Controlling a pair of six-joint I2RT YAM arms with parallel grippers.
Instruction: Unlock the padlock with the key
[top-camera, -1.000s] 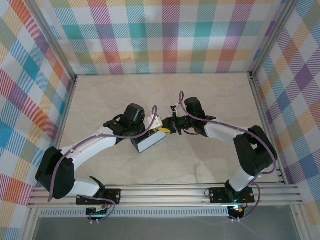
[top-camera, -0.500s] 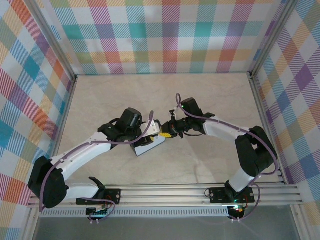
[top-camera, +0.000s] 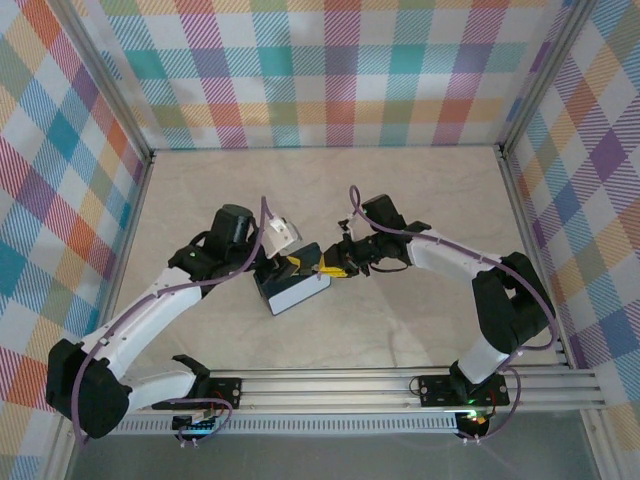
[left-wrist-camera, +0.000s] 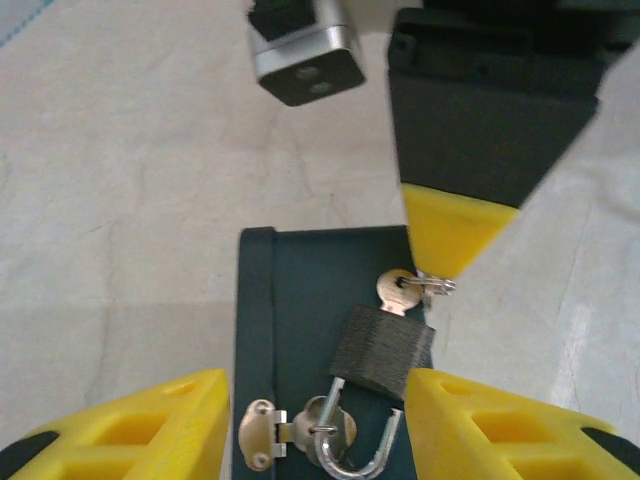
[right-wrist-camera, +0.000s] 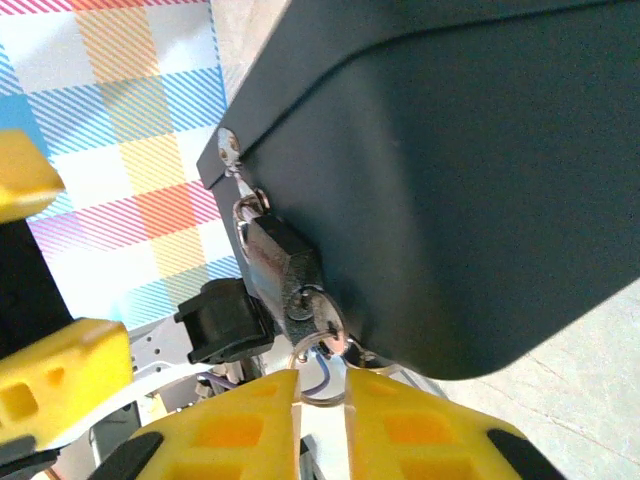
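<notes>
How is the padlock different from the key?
The padlock is a chunky dark block; the key is thin, flat, pale metal. The padlock is hooked onto the dark box; the key sticks into the padlock's end. Both are tiny, and they are joined together.

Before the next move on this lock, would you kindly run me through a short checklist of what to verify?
1. The key sits in the padlock: ok.
2. The shackle passes through the latch on the box: ok.
3. The shackle has popped free of the padlock body: cannot tell.
4. The left tool is open, with a finger on each side of the padlock: ok.
5. The right tool grips the key: cannot tell; its fingers stand nearly together just below it.
</notes>
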